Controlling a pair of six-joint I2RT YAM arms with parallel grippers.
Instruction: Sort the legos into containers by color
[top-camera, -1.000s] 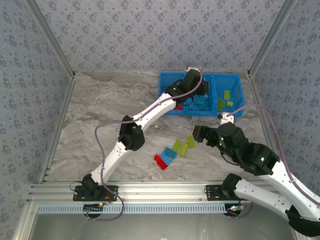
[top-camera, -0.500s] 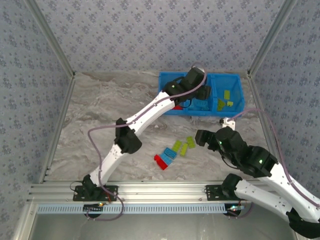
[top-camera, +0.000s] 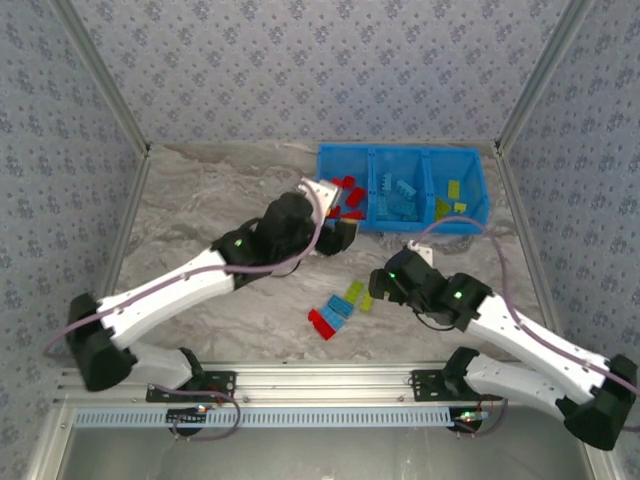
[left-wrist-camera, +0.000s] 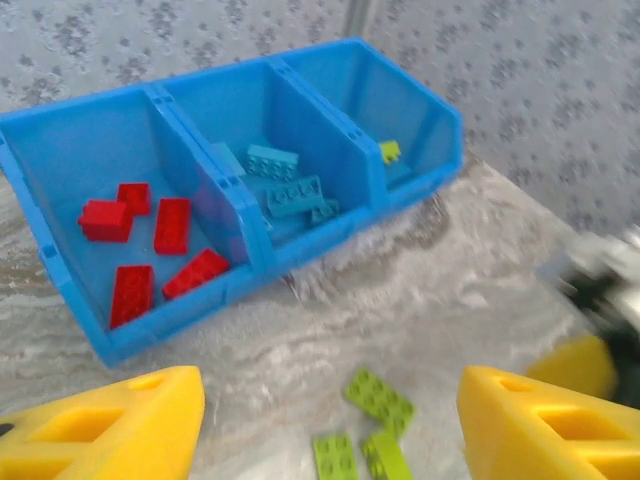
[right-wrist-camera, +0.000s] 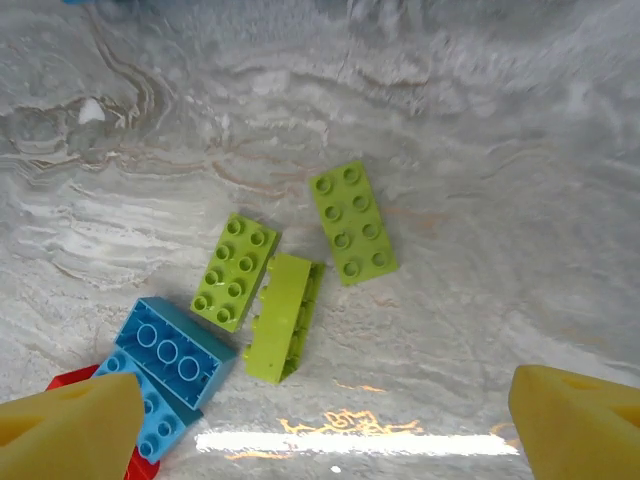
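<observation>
- My left pincer (top-camera: 341, 236): jaws spread wide, hanging just in front of the blue bin's (top-camera: 400, 150) left compartment.
- My right pincer (right-wrist-camera: 325, 425): jaws spread wide, over three loose lime legos (right-wrist-camera: 352, 222) mid-tabletop.
- Touching those: two loose blue legos (right-wrist-camera: 168, 362) and one loose red lego (top-camera: 321, 323).
- Blue bin, far edge toward the right corner: sorted red legos (left-wrist-camera: 172, 225) left, sorted blue legos (left-wrist-camera: 292, 192) middle, sorted lime legos (top-camera: 452, 190) right.

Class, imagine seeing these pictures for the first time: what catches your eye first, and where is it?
The bright blue bin at the far side of the table stands out, holding red legos in its left compartment, light blue legos in the middle and lime green legos on the right. Nearer the arms, a loose cluster of legos lies below the open right gripper.
</observation>
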